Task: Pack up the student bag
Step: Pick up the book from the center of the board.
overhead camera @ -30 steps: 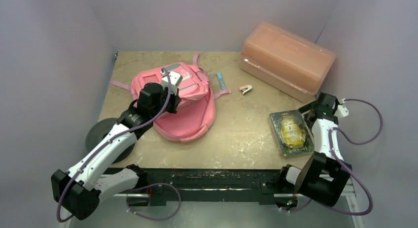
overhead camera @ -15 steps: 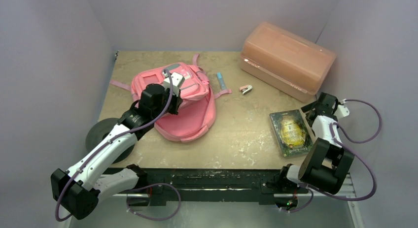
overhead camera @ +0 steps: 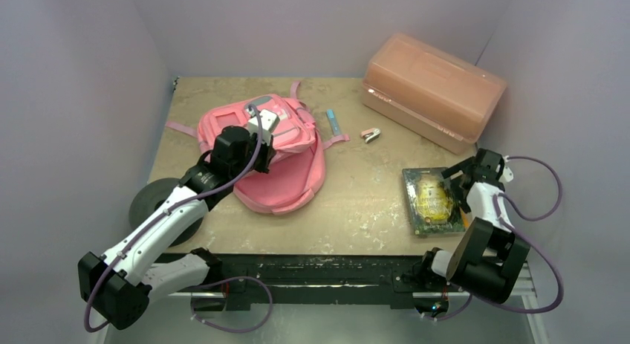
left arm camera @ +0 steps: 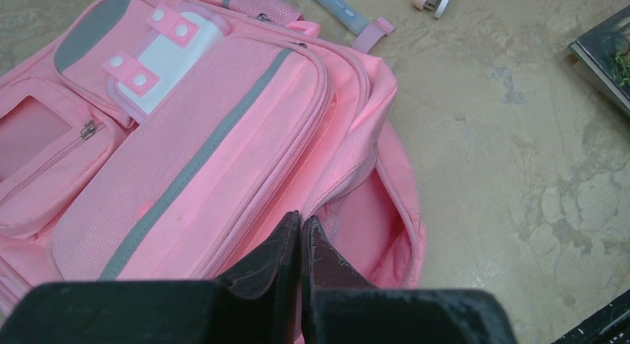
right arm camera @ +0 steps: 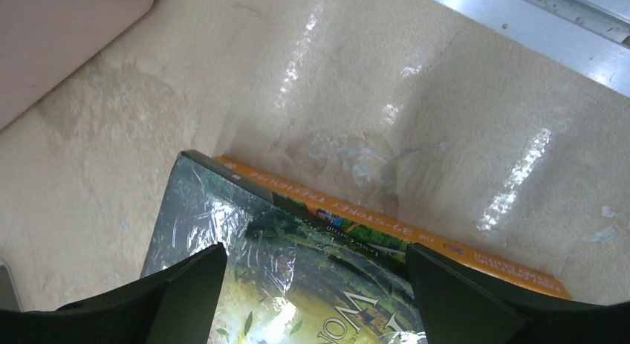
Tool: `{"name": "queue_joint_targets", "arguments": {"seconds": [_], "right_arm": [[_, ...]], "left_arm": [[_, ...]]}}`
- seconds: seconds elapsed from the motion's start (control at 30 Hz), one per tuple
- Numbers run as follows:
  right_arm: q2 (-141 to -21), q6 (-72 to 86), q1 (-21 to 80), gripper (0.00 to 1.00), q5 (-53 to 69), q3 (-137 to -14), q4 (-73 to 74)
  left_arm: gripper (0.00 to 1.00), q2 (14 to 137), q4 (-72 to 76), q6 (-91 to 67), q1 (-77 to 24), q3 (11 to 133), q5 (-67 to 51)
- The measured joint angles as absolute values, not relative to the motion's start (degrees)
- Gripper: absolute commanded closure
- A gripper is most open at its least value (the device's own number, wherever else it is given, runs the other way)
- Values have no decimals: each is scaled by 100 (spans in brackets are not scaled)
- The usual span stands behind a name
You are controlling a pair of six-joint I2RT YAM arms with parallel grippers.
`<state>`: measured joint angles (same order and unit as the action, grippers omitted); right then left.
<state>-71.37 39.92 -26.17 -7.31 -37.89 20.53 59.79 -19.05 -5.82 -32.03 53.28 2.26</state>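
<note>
One student bag (overhead camera: pixel 290 173), soft and pink, lay on the left half of the table (overhead camera: pixel 356 203), its main compartment gaping toward the near-right. It showed two grey-and-white patches and one zipped front pocket.

The left gripper (left arm camera: pixel 299 229) sat at the lip of that opening with its two fingers pressed tight together. Whether any fabric was caught between them could not be told.

To the right of the bag lay one short blue tube (overhead camera: pixel 333 122) and one small pink-and-white clip (overhead camera: pixel 370 135), near each other but apart. One translucent orange-pink box (overhead camera: pixel 431 88), lid shut, filled the far-right corner.

One book (overhead camera: pixel 429 203) in a glossy wrap lay near the right edge. The right gripper (right arm camera: pixel 316 258) hung over its far-right corner with both fingers spread wide, one on either side of the cover. The orange printed spine of a second book showed from under one edge of the glossy one.

One dark round disc (overhead camera: pixel 145 199) poked out past the table's near-left edge.
</note>
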Motion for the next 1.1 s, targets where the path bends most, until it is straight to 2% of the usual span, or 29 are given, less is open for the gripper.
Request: {"name": "queue_joint_targets", "arguments": {"seconds": [0.23,0.27,0.43,0.53,0.73,0.87,0.97,1.1], "right_arm": [[-6825,3946,-2283,5,-423,-3730,2311],[-6820,3955,-2187,5,-384,-3723,2329],[-6825,4027,-1638,5,-242,-3717,2333],[-6825,4029,-1490,4,-198,-3717,2338],[-6823,3881,-1474,6,-331,-3719,2392],[-6670,3627,-1426,4,-497,-3747,2449],[-6466,3376,-1319,3,-582,-3824,2469],[-6593,3173,-1271,3,-458,-3933,2421]], "left_arm": [[98,6014,-1938,-580,-3203,5343,228],[92,6034,-1964,-580,-3203,5365,228],[49,6173,-2084,-550,-3208,5546,215],[34,6184,-2053,-543,-3227,5616,150],[32,6123,-1813,-589,-3632,5607,-357],[32,6335,-1175,-1347,-4066,5583,-998],[36,7133,-89,-2333,-4580,5478,-1337],[44,8613,622,-3148,-5310,5704,-1406]]}}
